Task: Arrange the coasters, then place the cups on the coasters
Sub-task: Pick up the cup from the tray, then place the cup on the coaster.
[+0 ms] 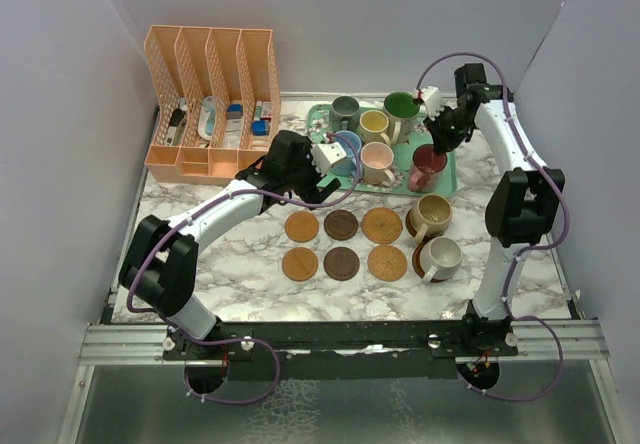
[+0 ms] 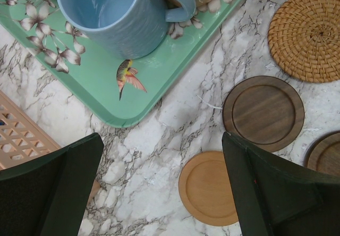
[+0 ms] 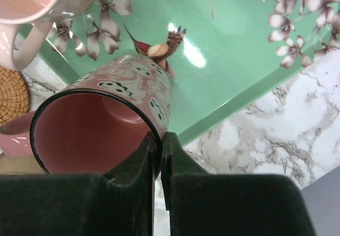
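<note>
6 coasters (image 1: 341, 225) bare, 2 rows of 3; 2 more under tan cup (image 1: 432, 213) & white cup (image 1: 441, 256). grey cup (image 1: 346, 112), green cup (image 1: 402, 105), yellow cup (image 1: 374, 124), blue cup (image 2: 117, 13), pink cup (image 1: 377, 162) upright on tray (image 2: 101, 95); dark red cup (image 3: 133, 87) tilted.

A rack (image 1: 210, 104) stands in the far left corner of the counter (image 1: 240, 264), and a tray (image 1: 318, 119) lies just right of it along the far edge, reaching toward the far right corner. Six cups (image 1: 374, 124) are on the tray in two loose rows, three behind and three in front; the corner cup (image 1: 427, 167) is at its near right corner. Before the tray, in the middle of the counter, six coasters (image 1: 341, 225) lie in two rows of three, none touching. Right of each row lies one more coaster under a cup: the rear cup (image 1: 432, 214) directly behind the front cup (image 1: 440, 257), both toward the right edge
</note>
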{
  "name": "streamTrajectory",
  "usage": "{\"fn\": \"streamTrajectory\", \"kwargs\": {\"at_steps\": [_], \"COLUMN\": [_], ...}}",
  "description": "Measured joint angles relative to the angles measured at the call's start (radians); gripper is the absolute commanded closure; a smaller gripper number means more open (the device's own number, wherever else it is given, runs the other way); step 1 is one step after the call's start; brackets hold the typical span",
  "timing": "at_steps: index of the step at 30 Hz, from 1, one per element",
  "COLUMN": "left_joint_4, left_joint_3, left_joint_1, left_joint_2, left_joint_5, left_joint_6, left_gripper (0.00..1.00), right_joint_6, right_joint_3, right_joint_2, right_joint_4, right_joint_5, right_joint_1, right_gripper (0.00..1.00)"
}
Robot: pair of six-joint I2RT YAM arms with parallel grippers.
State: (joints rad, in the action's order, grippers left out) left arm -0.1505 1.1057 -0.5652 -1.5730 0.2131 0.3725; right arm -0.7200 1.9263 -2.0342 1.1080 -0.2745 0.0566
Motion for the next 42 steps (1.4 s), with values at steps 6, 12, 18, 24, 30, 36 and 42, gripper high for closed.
{"fn": "streamTrajectory", "kwargs": {"at_steps": [6,12,18,24,30,36,42], "left_joint_4": [0.000,0.000,0.000,0.001,0.022,0.057,0.091], "left_joint_3": [0.000,0.000,0.000,0.000,0.000,-0.002,-0.018], "left_joint_1": [0.000,0.000,0.000,0.000,-0.002,-0.005,-0.004], "left_joint_2": [0.000,0.000,0.000,0.000,0.000,0.000,0.000], "left_joint_5": [0.002,0.004,0.003,0.003,-0.038,-0.126,-0.232], "left_joint_6": [0.000,0.000,0.000,-0.003,-0.009,0.005,0.036], "left_gripper": [0.01,0.01,0.01,0.01,0.01,0.01,0.01], "right_joint_6": [0.049,0.093,0.116,0.122,0.125,0.133,0.150], "right_joint_3": [0.019,0.070,0.079,0.079,0.050,-0.135,-0.327], "right_joint_2": [0.016,0.022,0.089,0.197,0.292,0.441,0.554], "right_joint_4": [0.007,0.019,0.045,0.066,0.096,0.096,0.080], "right_joint_5": [0.007,0.008,-0.001,-0.034,-0.114,-0.136,-0.138], "right_joint_1": [-0.014,-0.014,-0.014,-0.014,-0.011,0.059,0.173], "right_gripper": [0.99,0.99,0.99,0.99,0.99,0.99,0.99]}}
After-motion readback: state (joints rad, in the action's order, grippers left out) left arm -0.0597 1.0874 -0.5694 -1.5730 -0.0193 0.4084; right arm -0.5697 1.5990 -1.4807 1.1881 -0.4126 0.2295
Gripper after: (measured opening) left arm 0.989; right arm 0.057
